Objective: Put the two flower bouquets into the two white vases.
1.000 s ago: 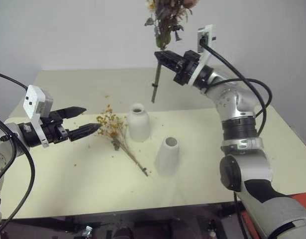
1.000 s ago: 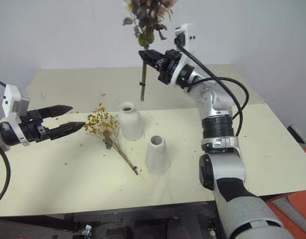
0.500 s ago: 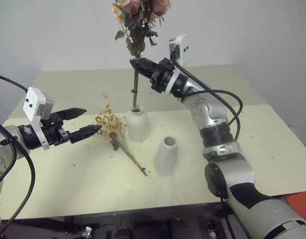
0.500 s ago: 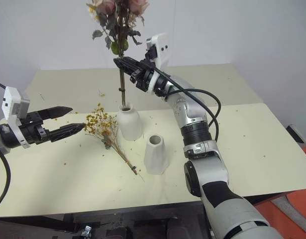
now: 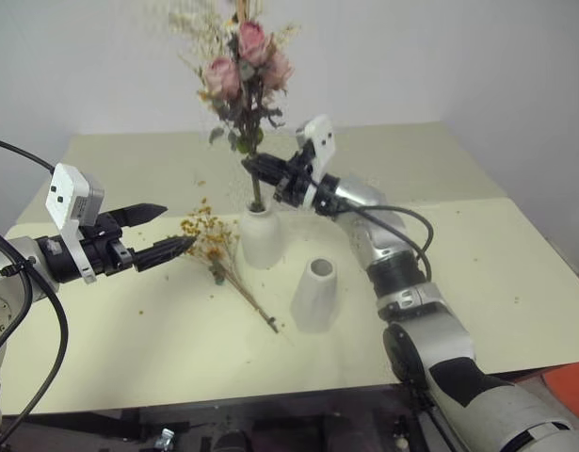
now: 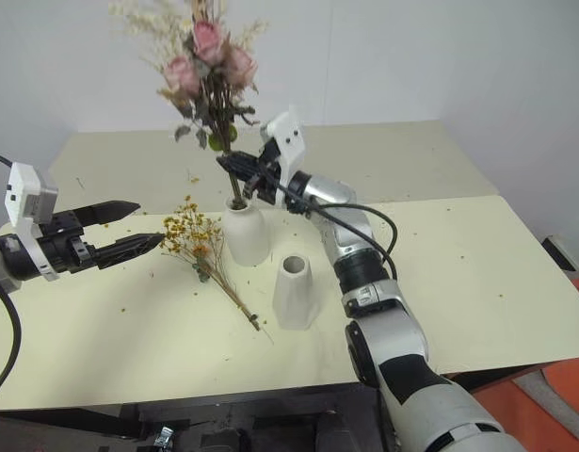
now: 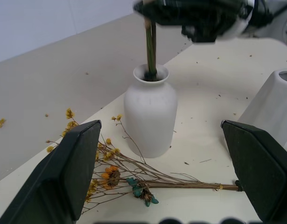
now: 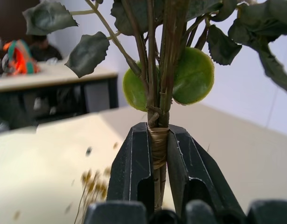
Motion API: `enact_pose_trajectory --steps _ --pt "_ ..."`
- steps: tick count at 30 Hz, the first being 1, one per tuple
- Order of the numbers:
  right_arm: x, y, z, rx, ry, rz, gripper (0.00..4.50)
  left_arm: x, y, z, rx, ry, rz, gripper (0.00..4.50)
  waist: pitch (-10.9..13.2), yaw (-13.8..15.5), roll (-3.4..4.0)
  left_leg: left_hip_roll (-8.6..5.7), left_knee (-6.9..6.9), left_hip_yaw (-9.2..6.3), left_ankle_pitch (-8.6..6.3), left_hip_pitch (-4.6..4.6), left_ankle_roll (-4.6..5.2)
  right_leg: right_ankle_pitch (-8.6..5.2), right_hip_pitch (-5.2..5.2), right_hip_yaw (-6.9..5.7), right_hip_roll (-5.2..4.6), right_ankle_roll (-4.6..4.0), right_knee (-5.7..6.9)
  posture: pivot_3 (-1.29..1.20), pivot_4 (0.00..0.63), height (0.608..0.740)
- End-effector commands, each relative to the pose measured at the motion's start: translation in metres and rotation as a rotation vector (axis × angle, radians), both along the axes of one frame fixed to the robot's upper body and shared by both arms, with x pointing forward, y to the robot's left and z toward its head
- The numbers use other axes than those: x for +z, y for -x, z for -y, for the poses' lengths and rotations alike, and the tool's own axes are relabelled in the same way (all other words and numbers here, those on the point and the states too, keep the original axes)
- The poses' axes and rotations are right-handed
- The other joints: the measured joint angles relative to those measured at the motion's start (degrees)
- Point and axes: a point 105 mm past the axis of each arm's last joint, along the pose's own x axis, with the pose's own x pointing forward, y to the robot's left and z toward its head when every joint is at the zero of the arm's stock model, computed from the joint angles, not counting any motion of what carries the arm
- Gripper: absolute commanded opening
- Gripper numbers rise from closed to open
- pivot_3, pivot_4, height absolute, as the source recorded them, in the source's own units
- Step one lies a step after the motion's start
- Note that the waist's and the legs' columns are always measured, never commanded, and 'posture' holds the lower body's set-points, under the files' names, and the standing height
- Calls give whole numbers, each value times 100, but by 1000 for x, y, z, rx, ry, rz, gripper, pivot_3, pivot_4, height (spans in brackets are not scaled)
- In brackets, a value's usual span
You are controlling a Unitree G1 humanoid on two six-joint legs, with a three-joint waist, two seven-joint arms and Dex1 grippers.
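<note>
Right gripper (image 5: 254, 168) is clamped on the roses (image 5: 240, 71), stems already in the bottle vase (image 5: 259, 237). I'd ease straight down before letting go. Left gripper (image 5: 172, 231), jaws wide apart, sits beside the yellow bunch (image 5: 217, 247) left of that vase.

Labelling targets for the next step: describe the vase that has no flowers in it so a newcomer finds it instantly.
On the pale cream table, two small matte white vases stand near the middle. The empty white cone-shaped vase is the nearer one, beside the rounded bottle-shaped white vase that holds the pink rose bouquet's stems. It has a plain tapered body with a wider base, no narrow neck and an open empty mouth.
</note>
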Motion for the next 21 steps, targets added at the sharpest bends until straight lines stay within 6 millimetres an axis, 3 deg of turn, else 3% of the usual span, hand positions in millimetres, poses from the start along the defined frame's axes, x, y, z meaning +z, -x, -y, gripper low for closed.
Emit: enact_pose_trajectory --steps 1,9,10,20,21 --pt "16 12 -3 28 -7 116 233 12 4 -1 3 -7 53 4500 0 -1 0 0 0 0 0 0 0 0 0 0 0 0 1 0 150 740" --pt "9 12 -3 12 21 120 233 13 2 1 -5 -8 57 4500 0 2 0 0 0 0 0 1 0 0 0 0 0 0 1 0 150 740" --pt "8 12 -2 14 23 120 964 13 2 1 -6 -8 57 4500 0 2 0 0 0 0 0 1 0 0 0 0 0 0 1 0 150 740" --pt "3 9 12 -5 95 120 4312 13 1 2 -13 -8 59 4500 0 5 0 0 0 0 0 2 0 0 1 0 0 0 0 0 150 740" --pt "1 11 16 5 110 120 4471 13 1 2 -13 -7 59 4500 0 7 0 0 0 0 0 1 0 0 1 0 0 0 0 0 150 740"
